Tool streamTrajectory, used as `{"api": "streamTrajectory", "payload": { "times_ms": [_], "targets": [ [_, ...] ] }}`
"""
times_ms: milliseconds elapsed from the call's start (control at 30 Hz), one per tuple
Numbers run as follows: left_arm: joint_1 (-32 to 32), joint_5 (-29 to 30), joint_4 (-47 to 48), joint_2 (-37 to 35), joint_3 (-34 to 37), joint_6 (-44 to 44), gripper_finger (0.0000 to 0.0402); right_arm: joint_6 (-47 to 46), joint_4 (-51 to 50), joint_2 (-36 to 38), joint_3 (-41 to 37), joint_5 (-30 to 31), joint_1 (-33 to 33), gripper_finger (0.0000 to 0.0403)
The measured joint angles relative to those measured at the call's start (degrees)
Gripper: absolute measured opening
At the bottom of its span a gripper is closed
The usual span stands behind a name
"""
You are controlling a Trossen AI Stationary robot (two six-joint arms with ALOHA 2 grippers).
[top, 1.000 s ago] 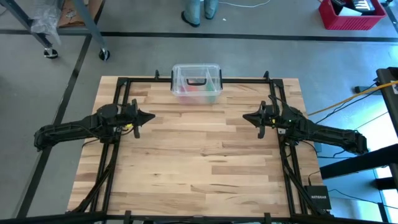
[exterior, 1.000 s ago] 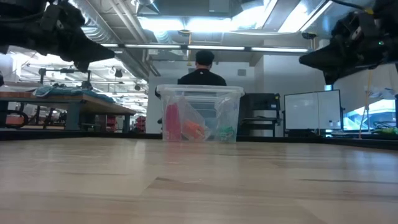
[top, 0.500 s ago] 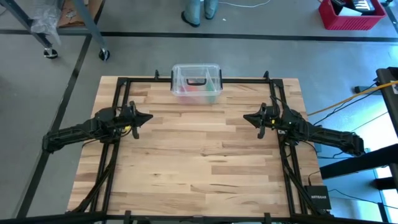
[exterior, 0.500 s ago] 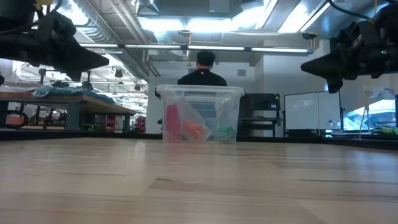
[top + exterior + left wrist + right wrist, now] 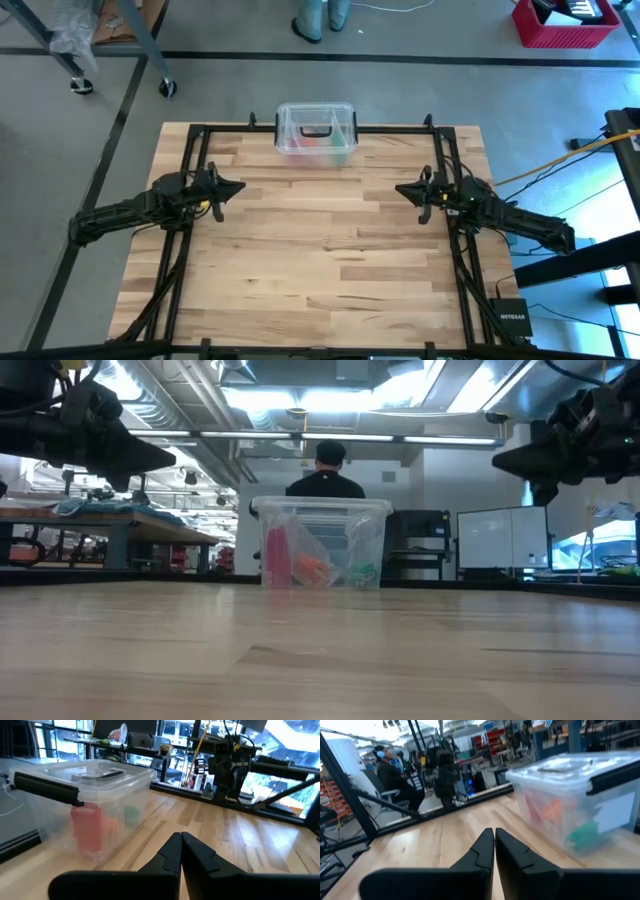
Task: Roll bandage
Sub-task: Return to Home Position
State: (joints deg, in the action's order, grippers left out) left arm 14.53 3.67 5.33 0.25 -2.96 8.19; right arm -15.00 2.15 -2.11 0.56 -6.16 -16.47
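From where I stand the job looks as good as finished. The green cloth bandage is already inside the clear plastic box, a bunched green lump low against the wall, next to a red roll and something orange. The lid is down, with its black handle lying flat on top. Through the plastic I cannot tell how neatly the bandage is rolled, so I would only call it put away, not well rolled. Nothing else of the task lies out on the pale wooden surface, and what remains, by my reckoning, is only for the arms to settle into their rest pose.

The box sits at 12 o'clock on the surface, hard up against the far edge. The left claw hangs at about 9 o'clock and the right claw at about 3 o'clock. Both are raised off the wood, pointing inward at each other, and well apart from the box. Seen from the left claw the bandage lies off toward 2 o'clock, and from the right claw toward 11 o'clock, with the closed box wall between it and either one. Each claw has its two dark fingers pressed together tip to tip and nothing between them.
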Motion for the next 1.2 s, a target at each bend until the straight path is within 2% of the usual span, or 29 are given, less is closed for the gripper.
{"api": "streamTrajectory", "payload": {
  "times_ms": [133,1200],
  "targets": [
    [0.04,0.48,0.21,0.04,-0.03,1.93,0.0005,-0.07,-0.13,2.01,-0.02,0.56,0.0,0.0021],
    [0.04,0.56,0.43,0.07,-0.04,0.4,0.0007,-1.2,-0.4,1.03,-0.13,1.08,-0.02,0.0021]
  ]
}}
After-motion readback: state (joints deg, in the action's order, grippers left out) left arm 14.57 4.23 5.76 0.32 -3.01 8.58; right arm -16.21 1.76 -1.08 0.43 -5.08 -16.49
